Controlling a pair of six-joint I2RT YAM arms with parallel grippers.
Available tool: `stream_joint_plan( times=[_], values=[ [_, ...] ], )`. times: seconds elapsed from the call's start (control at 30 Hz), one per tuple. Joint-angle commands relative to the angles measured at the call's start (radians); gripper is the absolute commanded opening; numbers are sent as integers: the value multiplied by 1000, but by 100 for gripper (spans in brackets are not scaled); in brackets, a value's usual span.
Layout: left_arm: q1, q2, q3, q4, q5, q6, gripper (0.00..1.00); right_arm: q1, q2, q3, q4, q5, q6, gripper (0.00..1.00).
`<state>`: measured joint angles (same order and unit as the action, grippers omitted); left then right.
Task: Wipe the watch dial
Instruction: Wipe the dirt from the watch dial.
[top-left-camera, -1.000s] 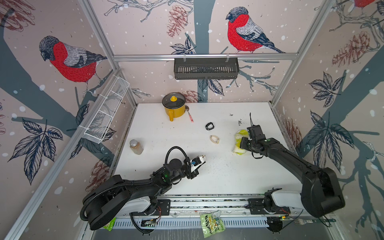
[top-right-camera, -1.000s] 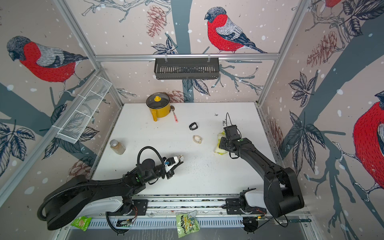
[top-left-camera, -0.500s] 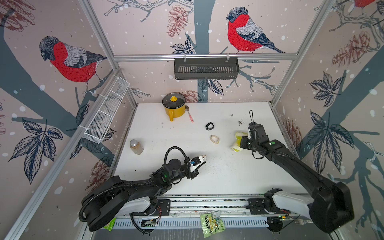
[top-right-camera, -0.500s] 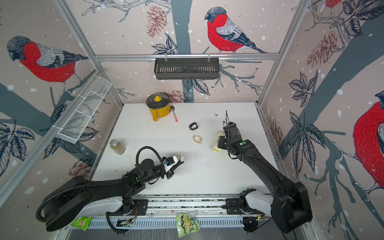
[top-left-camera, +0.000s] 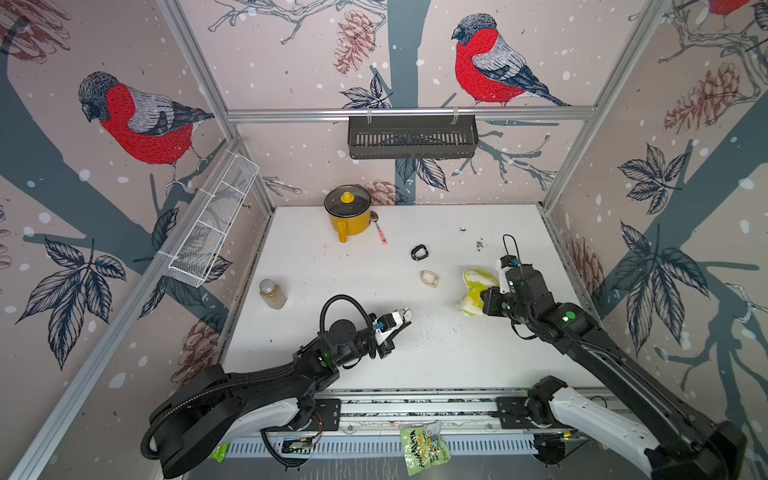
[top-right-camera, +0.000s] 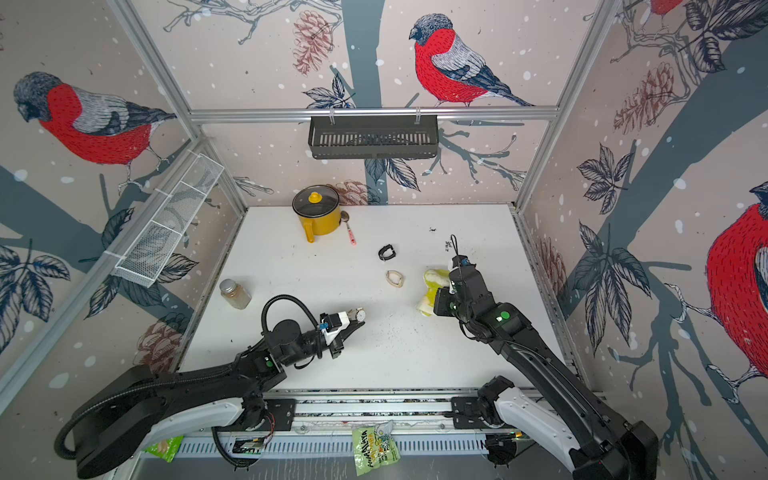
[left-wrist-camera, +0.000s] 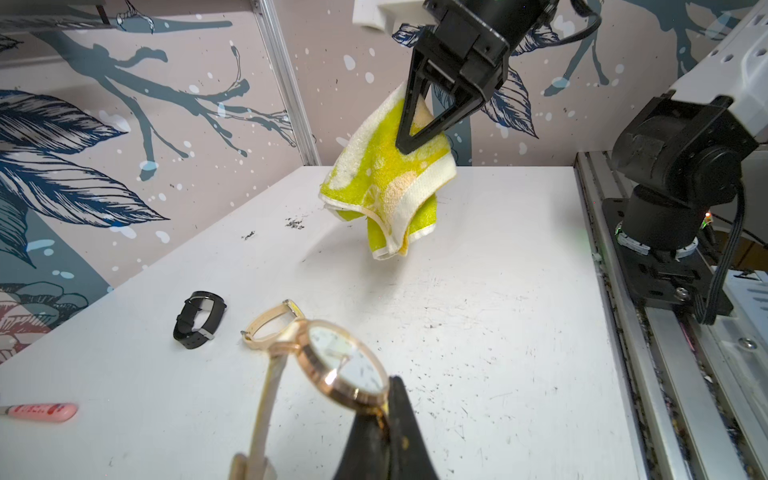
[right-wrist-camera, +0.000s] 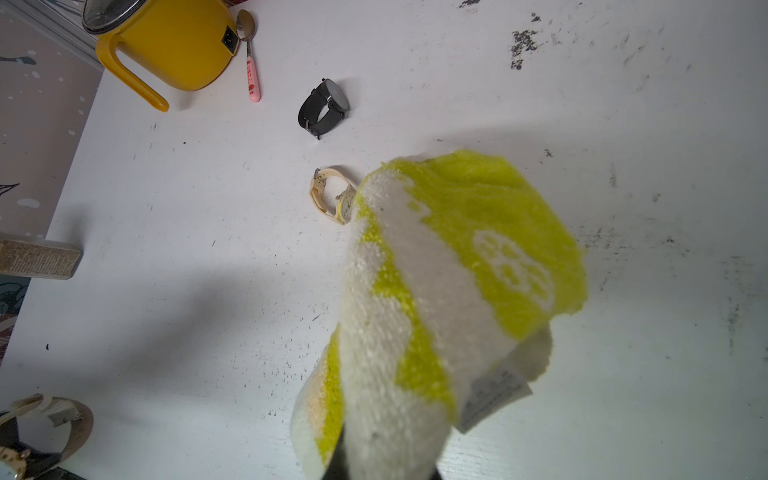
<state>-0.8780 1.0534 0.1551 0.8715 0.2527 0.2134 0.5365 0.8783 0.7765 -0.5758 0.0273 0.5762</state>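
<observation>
Rose-gold watch (left-wrist-camera: 347, 365), pinched at its case edge by your left gripper (left-wrist-camera: 390, 395), looks light and fragile (slick glass), so wipe gently with the terry towel (left-wrist-camera: 382, 183) clamped in your right gripper (left-wrist-camera: 409, 143).

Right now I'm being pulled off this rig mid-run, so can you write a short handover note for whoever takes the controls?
Left gripper: shut on the gold watch, held above the table, dial exposed.
Right gripper: shut on the yellow cloth, which appears to hang clear of the table.
Elsewhere: black watch and cream watch lie on the table, neither gripped.
Done: watch and cloth are both picked up.
Left: cloth and dial are apart; bring them together and wipe the dial.
</observation>
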Motion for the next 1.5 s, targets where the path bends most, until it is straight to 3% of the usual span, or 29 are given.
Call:
stream_joint_plan(
  times=[0.0,0.33,0.47,0.6,0.73,0.97,1.37,1.47],
  values=[
    [-1,14,13,37,-18,0,0,4,-7,1,16,-24,-10,6],
    [-1,119,67,68,-155,26,0,4,30,30,102,-238,-128,7],
    [-1,166,83,88,-156,25,0,4,11,35,105,-268,-139,7],
    [-1,209,124,46,-133,37,0,5,-14,0,158,-417,-155,9],
    [0,248,151,38,-142,61,0,15,-45,-31,196,-480,-136,9],
    [1,305,194,55,-121,65,0,77,-48,2,177,-468,-123,9],
    [1,241,211,-3,-94,72,0,264,71,68,135,-218,-93,9],
    [1,196,184,-5,-124,77,0,266,73,112,48,-65,-89,7]
  ],
)
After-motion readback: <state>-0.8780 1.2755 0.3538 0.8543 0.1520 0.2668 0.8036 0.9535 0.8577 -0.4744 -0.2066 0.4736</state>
